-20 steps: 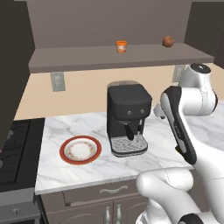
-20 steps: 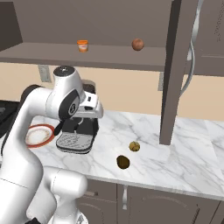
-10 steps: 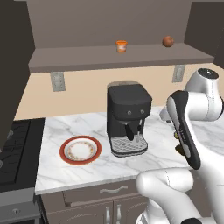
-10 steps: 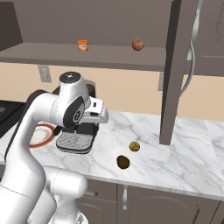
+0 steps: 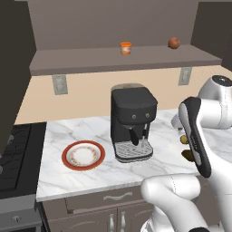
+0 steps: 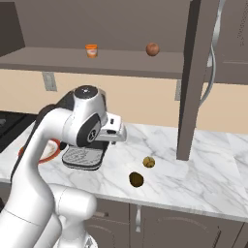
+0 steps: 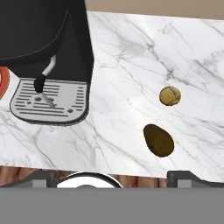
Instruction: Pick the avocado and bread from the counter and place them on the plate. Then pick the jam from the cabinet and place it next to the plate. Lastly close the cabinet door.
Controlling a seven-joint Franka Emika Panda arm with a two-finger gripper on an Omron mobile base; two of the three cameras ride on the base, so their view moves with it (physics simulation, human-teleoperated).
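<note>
The dark avocado (image 7: 158, 140) and the tan bread (image 7: 169, 96) lie close together on the white marble counter (image 7: 122, 65), right of the coffee machine. They also show in the right base view: avocado (image 6: 136, 179), bread (image 6: 149, 162). My gripper (image 7: 117, 176) hangs open above the counter, with the avocado just ahead and to the right of it. It holds nothing. The red-rimmed plate (image 5: 83, 155) sits left of the machine. The orange jam (image 5: 126, 47) stands on the open cabinet's shelf (image 5: 90, 61).
A black coffee machine (image 5: 133, 122) stands between plate and food. A reddish-brown ball (image 6: 152, 49) sits on the shelf right of the jam. The open cabinet door (image 6: 196, 72) juts out over the counter's right part. A stove (image 5: 13, 154) lies at far left.
The arm has swung right and lower, carrying the hand from in front of the coffee machine toward the avocado and bread. The gripper stays open.
</note>
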